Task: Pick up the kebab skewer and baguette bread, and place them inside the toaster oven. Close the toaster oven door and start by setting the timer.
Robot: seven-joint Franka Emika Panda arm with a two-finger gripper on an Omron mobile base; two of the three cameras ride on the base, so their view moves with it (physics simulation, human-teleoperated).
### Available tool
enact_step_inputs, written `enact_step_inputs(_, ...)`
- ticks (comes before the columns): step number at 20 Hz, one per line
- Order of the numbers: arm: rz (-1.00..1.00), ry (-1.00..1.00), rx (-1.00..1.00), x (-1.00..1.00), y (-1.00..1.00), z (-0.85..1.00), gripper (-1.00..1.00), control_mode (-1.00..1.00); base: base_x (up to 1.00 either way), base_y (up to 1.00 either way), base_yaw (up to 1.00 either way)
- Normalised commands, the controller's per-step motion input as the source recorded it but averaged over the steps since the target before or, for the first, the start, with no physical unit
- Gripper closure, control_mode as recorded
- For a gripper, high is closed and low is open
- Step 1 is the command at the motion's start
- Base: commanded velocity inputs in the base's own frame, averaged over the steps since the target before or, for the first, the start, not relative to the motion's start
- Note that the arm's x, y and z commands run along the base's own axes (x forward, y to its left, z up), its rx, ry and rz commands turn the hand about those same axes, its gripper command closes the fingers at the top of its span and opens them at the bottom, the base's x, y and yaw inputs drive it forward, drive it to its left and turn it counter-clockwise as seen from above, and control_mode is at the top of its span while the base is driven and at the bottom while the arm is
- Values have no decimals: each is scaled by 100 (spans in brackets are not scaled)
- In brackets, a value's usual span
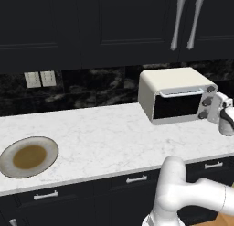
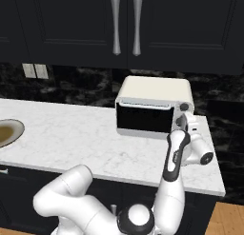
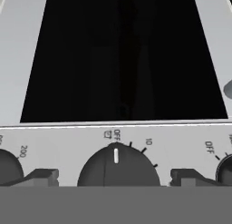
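Plate (image 1: 45, 163): it is lying on the table (image 1: 114, 133) well to the left of the gripper; its brownish middle is looking bare, with no skewer or loaf on it.
Toaster oven (image 1: 169, 81): it is standing at the right end of the table, directly in front of the gripper.
Toaster oven door (image 1: 177, 105): the dark glass panel is standing upright and seems shut, just to the left of the gripper; I cannot tell what is lying behind the glass.
Knob (image 3: 118, 166): in the hand view the round dark dial is sitting between the two finger tips, and its white mark is pointing at OFF.
Gripper (image 3: 114, 177): its jaws are standing wide apart on both sides of the knob, grasping nothing.
Step, as I judge it: the timer setting is remaining.
Handling, as I judge it: the knob is looking stiff, small and smooth, so it may be slipping under the pads; the hold should be on its round rim, one finger on each side, then turning away from OFF.
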Motion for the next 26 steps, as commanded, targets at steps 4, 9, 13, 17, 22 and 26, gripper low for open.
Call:
enact_step_inputs(4, -10, 0, -3, 0, 10, 0, -100, -100, 0, 0, 0)
enact_step_inputs(9, -9, 0, -4, 1, 4, 0, -100, -100, 0, 0, 0)
enact_step_inputs(13, -10, 0, -3, 3, 0, 0, -100, -100, 0, 0, 0)
enact_step_inputs(17, -8, 0, -2, 8, -6, 0, -100, -100, 0, 0, 0)
enact_step_inputs(22, -4, 0, 0, 8, -1, 8, 100, -100, 0, 0, 0)
enact_step_inputs(26, 0, 0, 0, 1, -6, 9, 100, -100, 0, 0, 0)
